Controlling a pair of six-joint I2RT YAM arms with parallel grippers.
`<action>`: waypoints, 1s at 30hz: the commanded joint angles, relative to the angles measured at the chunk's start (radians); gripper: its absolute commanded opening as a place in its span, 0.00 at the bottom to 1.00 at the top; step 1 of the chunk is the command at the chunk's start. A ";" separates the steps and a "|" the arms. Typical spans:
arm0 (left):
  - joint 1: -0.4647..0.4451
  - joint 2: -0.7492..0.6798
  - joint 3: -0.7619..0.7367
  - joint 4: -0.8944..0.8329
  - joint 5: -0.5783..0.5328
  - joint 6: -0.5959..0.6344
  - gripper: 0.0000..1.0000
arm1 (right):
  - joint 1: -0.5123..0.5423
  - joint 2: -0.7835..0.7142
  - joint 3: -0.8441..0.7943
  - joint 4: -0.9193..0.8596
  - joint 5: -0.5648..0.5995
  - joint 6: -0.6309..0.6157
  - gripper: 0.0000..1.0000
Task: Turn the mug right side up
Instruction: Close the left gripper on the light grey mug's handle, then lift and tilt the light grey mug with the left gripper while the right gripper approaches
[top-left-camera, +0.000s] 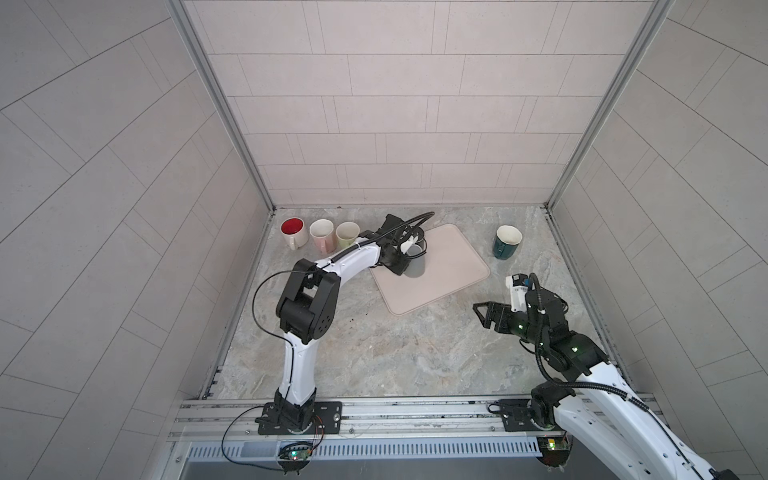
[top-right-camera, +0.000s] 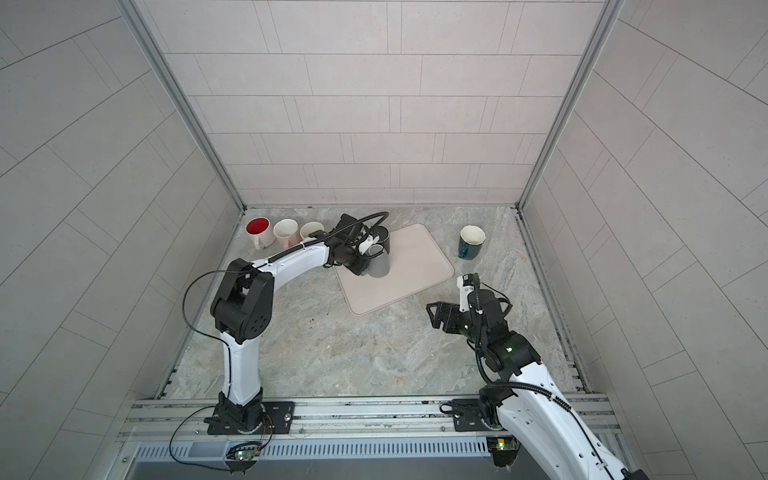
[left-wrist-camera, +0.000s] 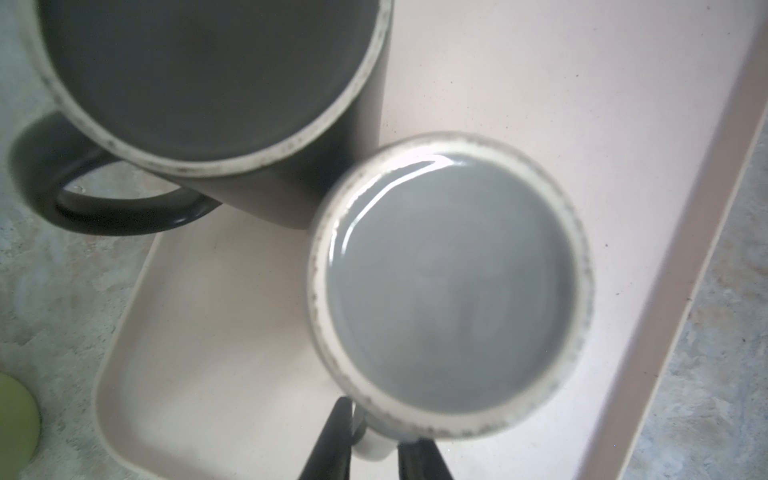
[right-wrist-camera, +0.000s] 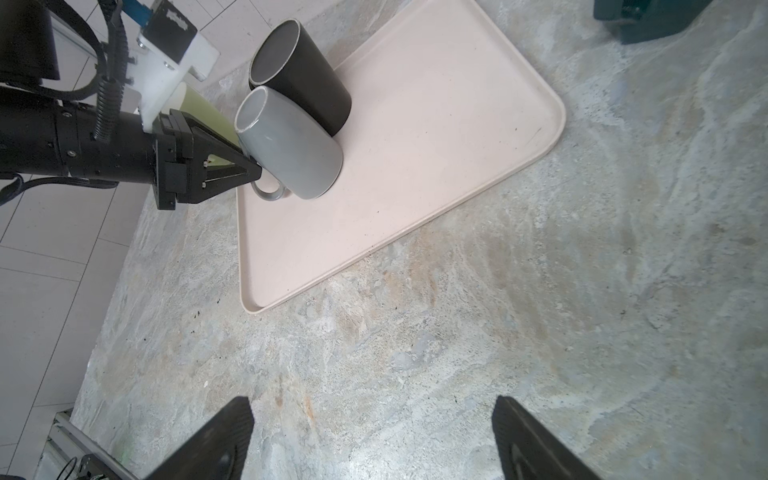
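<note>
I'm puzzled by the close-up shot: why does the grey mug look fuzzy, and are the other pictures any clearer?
Left wrist view: the grey mug is up close and soft, with a white glare arc. Right wrist view: sharp, with soft shadows on the tray. Both top views: evenly lit, no hard shadows.

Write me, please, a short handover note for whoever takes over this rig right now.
Left pincer: shut on the handle of the grey mug.
Right pincer: open, holding nothing, above the tabletop.
Where: the grey mug stands base up on the pink tray, right beside the black mug, which is also base up.
Done: handle gripped.
Left: lift the grey mug, turn it mouth up and set it down.
</note>
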 joint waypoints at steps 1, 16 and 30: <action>0.001 0.025 0.026 -0.004 -0.006 -0.017 0.22 | -0.004 -0.012 0.002 0.001 0.012 0.001 0.92; -0.019 -0.012 -0.002 0.042 0.038 -0.104 0.00 | -0.005 -0.011 -0.013 0.037 -0.017 0.017 0.92; -0.030 -0.276 -0.241 0.454 0.273 -0.411 0.00 | -0.003 0.024 -0.074 0.328 -0.199 0.121 0.92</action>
